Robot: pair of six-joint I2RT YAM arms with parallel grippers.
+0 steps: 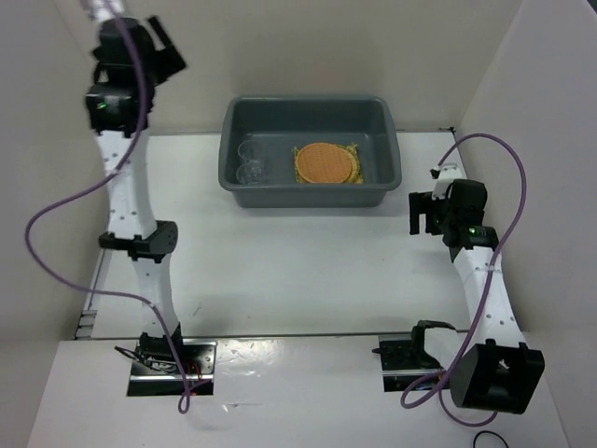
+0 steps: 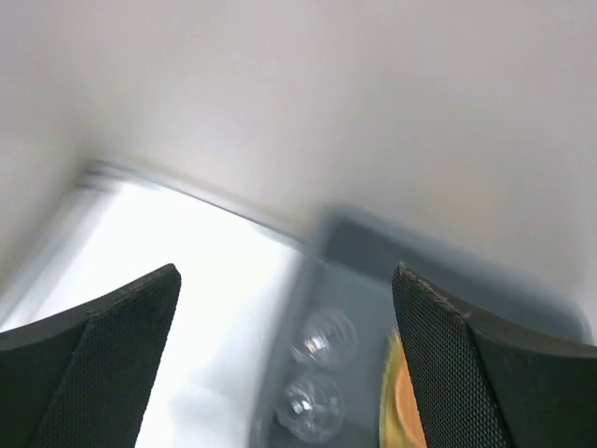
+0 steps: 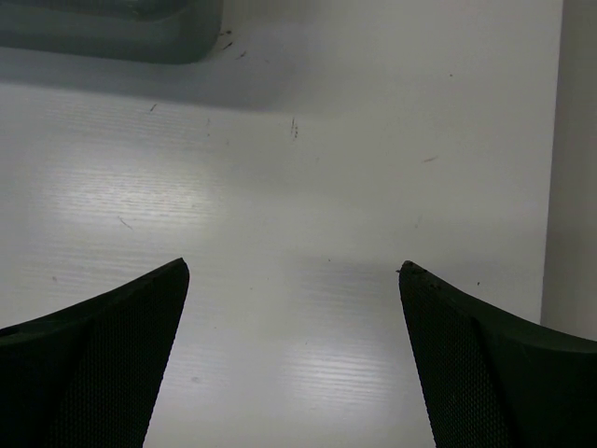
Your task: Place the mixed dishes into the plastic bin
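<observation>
While the left hand point(image 1: 166, 45) hangs raised near the far left corner with its 2 fingers point(image 2: 103, 355) spread wide and nothing between them, the right hand point(image 1: 422, 213) hovers low over the counter point(image 1: 280, 271), likewise released and empty, just right of the plastic bin point(image 1: 303, 196). Inside the bin, 2 clear glass cups point(image 1: 249, 172) stand at the left, one behind the other. Right of them, the orange-brown disc point(image 1: 324, 162) lies flat on the yellow mat point(image 1: 355, 149), whose corners show around it.
</observation>
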